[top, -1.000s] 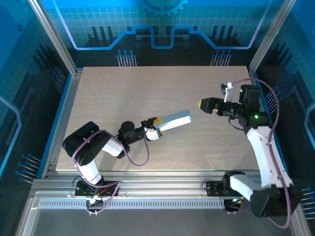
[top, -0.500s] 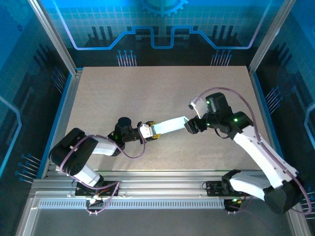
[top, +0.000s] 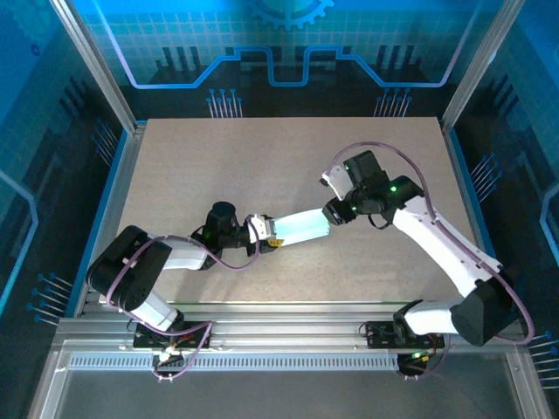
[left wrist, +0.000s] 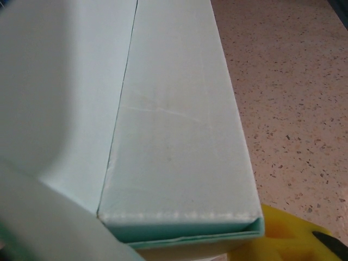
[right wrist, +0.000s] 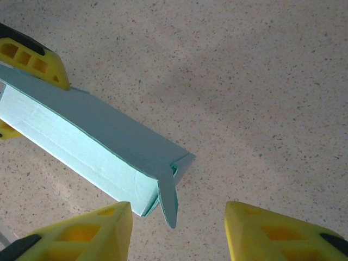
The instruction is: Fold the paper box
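Tabletop [top: 262,157] centre: my left claw [top: 269,234] clamped on one end of the paper box [top: 301,229], my right claw [top: 331,216] has just swung in from the right edge to its free end, fingers [right wrist: 87,234] apart but narrowing around the loose flap [right wrist: 168,201], so closing that end looks next.

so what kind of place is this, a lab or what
Most likely a robot lab work cell: a speckled table fenced by blue printed panels, aluminium rails along its near edge, and a left arm and right arm meeting at a paper box.
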Motion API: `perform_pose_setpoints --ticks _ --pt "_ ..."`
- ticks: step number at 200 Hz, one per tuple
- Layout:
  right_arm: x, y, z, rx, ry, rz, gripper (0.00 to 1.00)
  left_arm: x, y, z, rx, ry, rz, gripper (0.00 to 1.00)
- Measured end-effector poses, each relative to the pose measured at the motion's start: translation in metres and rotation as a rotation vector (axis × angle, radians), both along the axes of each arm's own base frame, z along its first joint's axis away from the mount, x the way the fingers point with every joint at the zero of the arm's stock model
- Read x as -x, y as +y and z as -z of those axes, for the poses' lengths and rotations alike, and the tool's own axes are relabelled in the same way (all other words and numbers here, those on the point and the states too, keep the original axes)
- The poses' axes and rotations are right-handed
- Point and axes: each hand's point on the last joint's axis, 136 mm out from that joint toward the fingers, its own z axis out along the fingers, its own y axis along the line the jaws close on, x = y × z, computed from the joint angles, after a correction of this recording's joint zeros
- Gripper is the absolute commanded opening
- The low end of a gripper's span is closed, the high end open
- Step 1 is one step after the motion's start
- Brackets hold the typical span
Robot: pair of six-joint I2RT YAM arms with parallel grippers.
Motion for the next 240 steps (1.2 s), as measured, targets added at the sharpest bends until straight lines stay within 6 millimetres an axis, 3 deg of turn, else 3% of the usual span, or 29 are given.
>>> perform_pose_setpoints --ticks 56,121,146,161,177,190,220,240 --pt "-0.004 0.003 0.022 0.040 0.070 -0.015 0.28 0.002 0.000 0.002 0.002 0.025 0.000 0.17" --pt "-0.002 0.006 0.021 0.035 0.082 -0.024 0.03 0.001 0.000 0.003 0.004 0.035 -0.004 0.18" --pt "-0.002 0.006 0.021 0.035 0.082 -0.019 0.03 0.001 0.000 0.004 0.003 0.037 -0.004 0.18" --pt "-0.002 0.006 0.021 0.033 0.083 -0.017 0.17 0.001 0.000 0.004 0.004 0.036 -0.004 0.18" --pt "-0.002 0.006 0.021 0.031 0.087 -0.011 0.18 0.001 0.000 0.004 0.004 0.035 -0.004 0.18" --pt "-0.002 0.006 0.022 0.031 0.088 -0.009 0.16 0.000 0.000 0.004 0.005 0.033 -0.004 0.18" --pt "-0.002 0.007 0.022 0.027 0.092 -0.002 0.00 0.000 0.000 0.003 0.006 0.031 -0.004 0.18" --pt "-0.002 0.006 0.022 0.029 0.091 -0.003 0.00 0.000 0.000 0.004 0.006 0.032 -0.004 0.23"
